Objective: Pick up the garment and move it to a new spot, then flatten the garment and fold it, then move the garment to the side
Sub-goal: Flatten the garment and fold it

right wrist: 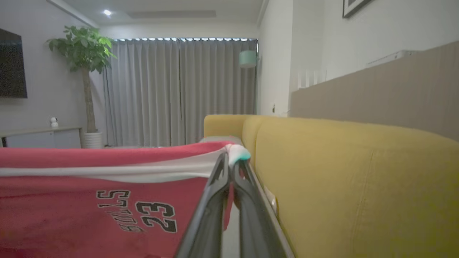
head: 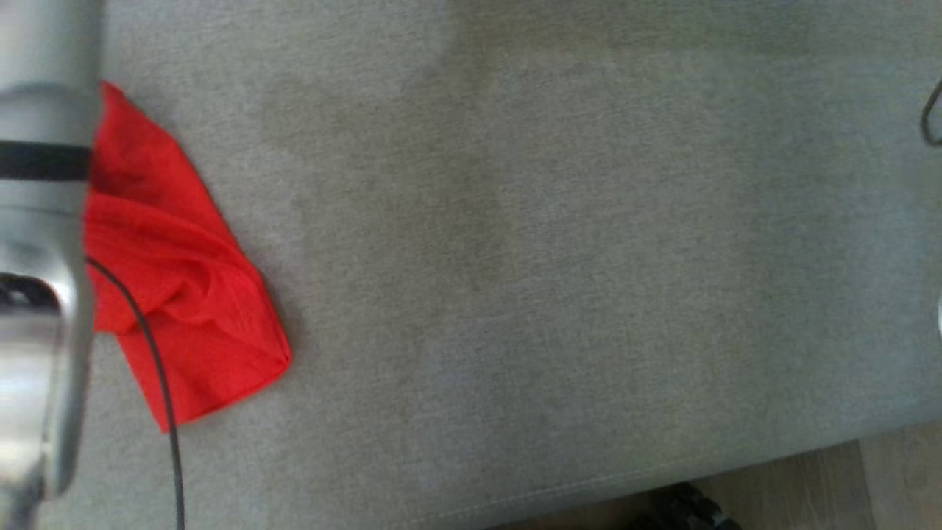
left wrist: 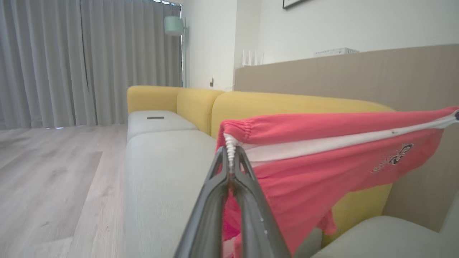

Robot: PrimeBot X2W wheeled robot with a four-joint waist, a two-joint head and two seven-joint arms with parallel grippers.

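The garment (left wrist: 322, 172) is a red jersey with white trim and a dark "23" print, stretched taut in the air between my two grippers above the sofa. My left gripper (left wrist: 229, 153) is shut on a gathered corner of its white-trimmed edge. In the right wrist view my right gripper (right wrist: 231, 159) is shut on the other end of the same trim, with the garment (right wrist: 89, 200) spreading to the left. From the head, the garment (head: 176, 280) hangs in folds at the left, beside a pale forearm (head: 37, 258) and a thin black cable (head: 158, 383).
Below lies the grey sofa seat (head: 552, 258), its front edge at the lower right with wood floor (head: 846, 478) beyond. The yellow backrest (left wrist: 287, 104) runs along one side. A small dark object (left wrist: 155, 117) lies on the far cushion. A potted plant (right wrist: 86, 50) stands by the curtains.
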